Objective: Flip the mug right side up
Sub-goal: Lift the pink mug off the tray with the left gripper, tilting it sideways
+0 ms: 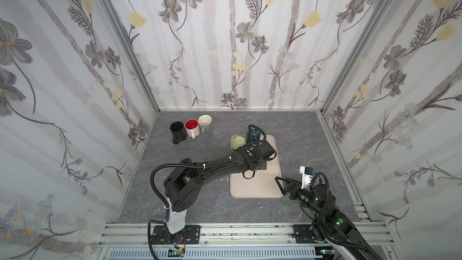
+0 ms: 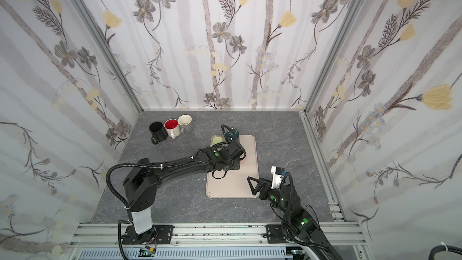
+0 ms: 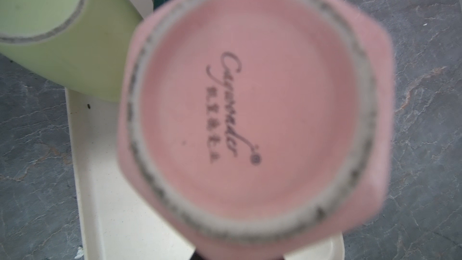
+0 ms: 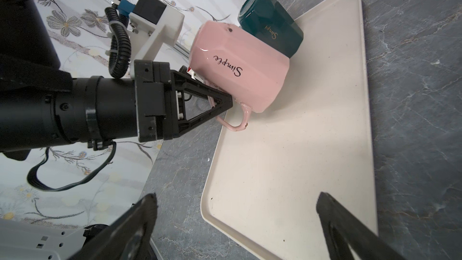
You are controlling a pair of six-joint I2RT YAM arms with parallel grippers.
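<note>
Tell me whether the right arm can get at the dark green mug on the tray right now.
Probably not cleanly. The open right gripper faces the dark green faceted mug along the cream tray, but the pink faceted mug, held by the left gripper, sits in front of it.

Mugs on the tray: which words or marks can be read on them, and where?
"Simple": black script on the pink mug's side.
"Simpl": gold script on the dark green mug; its end is unclear.
Pink mug's base: script stamp and small line beneath, too blurred to read.
</note>
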